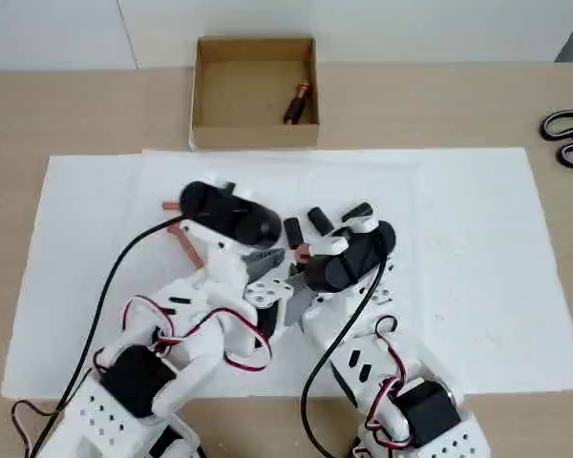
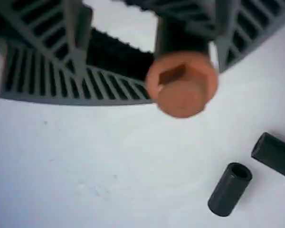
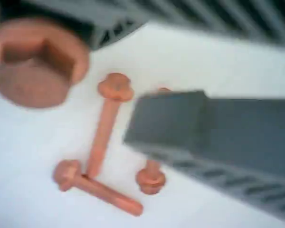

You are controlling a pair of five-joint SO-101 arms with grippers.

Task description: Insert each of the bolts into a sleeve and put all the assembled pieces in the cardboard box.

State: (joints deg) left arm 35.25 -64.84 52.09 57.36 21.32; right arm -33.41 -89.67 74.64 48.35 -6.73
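Where the left claw [image 1: 270, 258] and right claw [image 1: 302, 277] meet, I note a copper bolt [image 2: 182, 85] with what looks like a black sleeve [image 2: 180, 38] behind its head. I cannot tell whether either claw is clenched or released, as the arms crowd over the spot. Loose sleeves [image 2: 230, 189] lie just beyond, and spare bolts [image 3: 109, 123] are beside the left claw. Farther ahead, the cardboard box [image 1: 239, 91] holds one assembled piece [image 1: 297, 103]. Scissors [image 1: 568, 138] lie well apart.

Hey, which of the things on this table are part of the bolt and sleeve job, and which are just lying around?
For the job: bolt with a sleeve behind its head; loose bolts; loose sleeves; cardboard box, one assembled piece inside.
Just lying about: scissors; white paper under the work.
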